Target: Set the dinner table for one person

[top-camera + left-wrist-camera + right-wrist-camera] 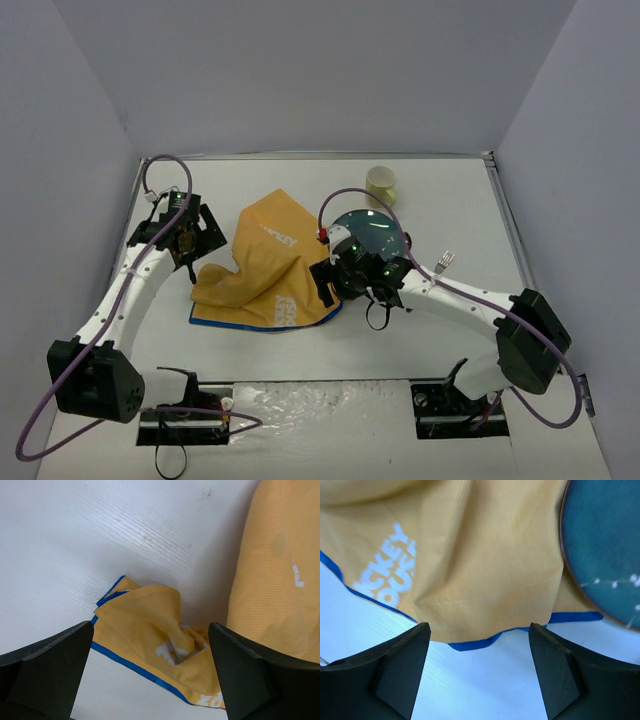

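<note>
White walls (300, 80) stand on three sides. The dinner table (450, 200) lies wide and flat under both arms, and everything else sits on it.

On the left, your left gripper (186, 236) hangs over the left corner of the mat (265, 270). Its fingers are spread wide and hold nothing. In the left wrist view, the crumpled corner with its blue edge sits between them.

The mat is not flat. It is humped up in the middle and folded over on itself.

Next comes your right gripper (340, 275), low over the mat's near right edge. Its fingers are spread too, with nothing in them. The blue edge lies just in front of them.

Right beside it is the plate (378, 230), touching the mat's right corner. You cannot tell if the cloth goes under the rim. The cup (381, 185) stands behind the plate. The fork (443, 263) lies to the plate's right, near the right arm.

You look to be on the first step, laying the mat flat. For the next move, lower each gripper onto its blue edge, pinch the cloth, and pull the two sides apart. Mind the plate as the cloth slides.
</note>
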`<move>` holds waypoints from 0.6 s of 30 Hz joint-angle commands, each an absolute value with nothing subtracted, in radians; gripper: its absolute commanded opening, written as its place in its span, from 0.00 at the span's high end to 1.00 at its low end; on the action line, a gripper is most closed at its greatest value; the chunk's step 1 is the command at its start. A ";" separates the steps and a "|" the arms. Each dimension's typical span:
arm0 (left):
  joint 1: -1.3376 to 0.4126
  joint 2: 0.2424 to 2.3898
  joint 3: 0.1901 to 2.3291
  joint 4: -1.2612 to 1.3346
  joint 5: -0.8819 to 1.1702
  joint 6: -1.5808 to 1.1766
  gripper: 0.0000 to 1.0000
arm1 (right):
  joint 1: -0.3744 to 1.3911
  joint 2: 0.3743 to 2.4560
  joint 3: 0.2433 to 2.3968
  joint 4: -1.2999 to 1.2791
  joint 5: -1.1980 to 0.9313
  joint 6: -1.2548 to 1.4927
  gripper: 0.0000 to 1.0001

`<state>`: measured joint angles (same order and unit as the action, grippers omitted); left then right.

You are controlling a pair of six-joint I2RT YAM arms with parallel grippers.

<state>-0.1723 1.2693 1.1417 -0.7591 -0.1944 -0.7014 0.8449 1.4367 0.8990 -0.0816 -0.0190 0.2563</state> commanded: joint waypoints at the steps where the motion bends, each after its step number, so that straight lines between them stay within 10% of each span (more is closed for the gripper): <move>1: -0.084 1.328 1.110 -0.640 -0.023 -0.669 0.03 | 0.828 1.375 1.025 -0.057 -0.039 0.156 0.21; 18: 0.057 1.508 1.101 -0.581 0.161 -0.649 0.10 | 0.643 2.015 1.681 -0.038 -0.210 -0.061 0.11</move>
<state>0.0586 1.5091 1.0847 -0.6159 0.1367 -0.6535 0.6557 1.9167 1.5460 -0.0709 -0.1820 -0.0026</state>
